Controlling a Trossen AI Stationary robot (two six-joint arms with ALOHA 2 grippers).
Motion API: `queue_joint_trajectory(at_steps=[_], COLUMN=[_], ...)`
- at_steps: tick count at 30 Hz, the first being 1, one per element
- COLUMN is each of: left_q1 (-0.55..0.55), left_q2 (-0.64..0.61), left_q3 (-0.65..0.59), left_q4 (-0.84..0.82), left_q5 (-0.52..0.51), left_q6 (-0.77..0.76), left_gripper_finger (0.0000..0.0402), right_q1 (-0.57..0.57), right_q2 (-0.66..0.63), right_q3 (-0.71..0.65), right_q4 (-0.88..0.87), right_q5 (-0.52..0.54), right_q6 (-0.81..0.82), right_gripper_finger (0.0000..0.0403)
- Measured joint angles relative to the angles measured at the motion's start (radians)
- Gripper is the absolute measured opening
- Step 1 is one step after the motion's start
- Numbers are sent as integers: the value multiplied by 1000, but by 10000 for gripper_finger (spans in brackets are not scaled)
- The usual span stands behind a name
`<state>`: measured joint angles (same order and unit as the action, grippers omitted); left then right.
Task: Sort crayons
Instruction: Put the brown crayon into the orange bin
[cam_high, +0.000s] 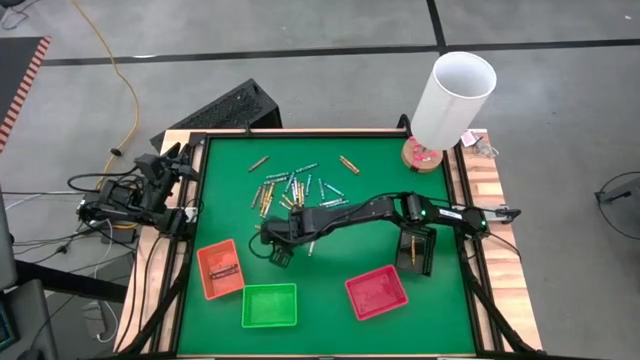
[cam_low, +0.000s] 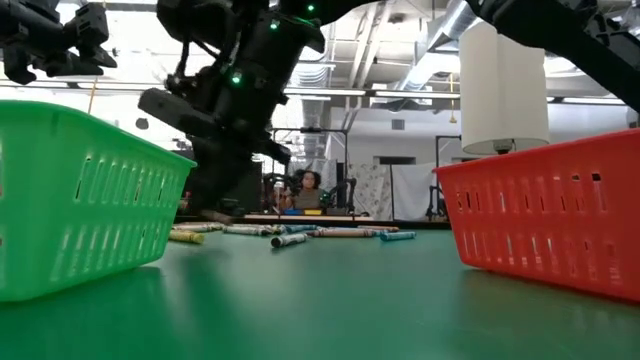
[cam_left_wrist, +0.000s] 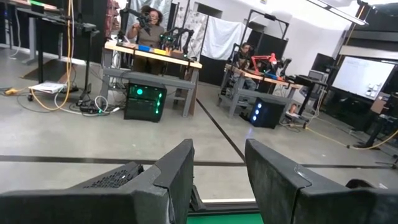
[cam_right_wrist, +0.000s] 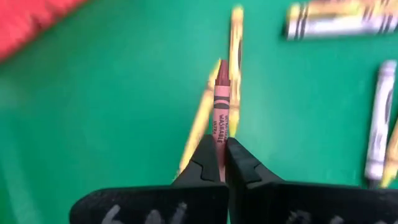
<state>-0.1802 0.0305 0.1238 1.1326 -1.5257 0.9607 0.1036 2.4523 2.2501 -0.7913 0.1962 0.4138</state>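
- Right gripper (cam_right_wrist: 219, 163), over the mat's left middle beside the crayons (cam_high: 290, 188), pinches a reddish-brown crayon (cam_right_wrist: 220, 102) tight
- Left gripper (cam_left_wrist: 217, 177) waits off the table's left edge, fingers parted, empty

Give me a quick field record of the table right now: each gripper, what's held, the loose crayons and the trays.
right gripper: shut on a reddish-brown crayon, at the near edge of the pile
left gripper: open, parked off the table's left edge
loose crayons: scattered on the green table, far half
orange tray: dark crayons inside
green tray: looks empty
red tray: looks empty
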Motion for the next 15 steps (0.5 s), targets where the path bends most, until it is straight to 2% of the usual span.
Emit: queue_joint_trajectory(at_steps=[8, 15], left_q1=[0, 0], left_q2=[0, 0], left_q3=[0, 0], left_q4=[0, 1], left_q5=[0, 0], left_q6=[0, 0], left_gripper_finger=[135, 135], right_q1=[2, 1], right_q2=[4, 6], right_q3=[2, 2], right_q4=[344, 497], right_q5=[14, -37], right_q6=[-98, -222], right_gripper_finger=[1, 1])
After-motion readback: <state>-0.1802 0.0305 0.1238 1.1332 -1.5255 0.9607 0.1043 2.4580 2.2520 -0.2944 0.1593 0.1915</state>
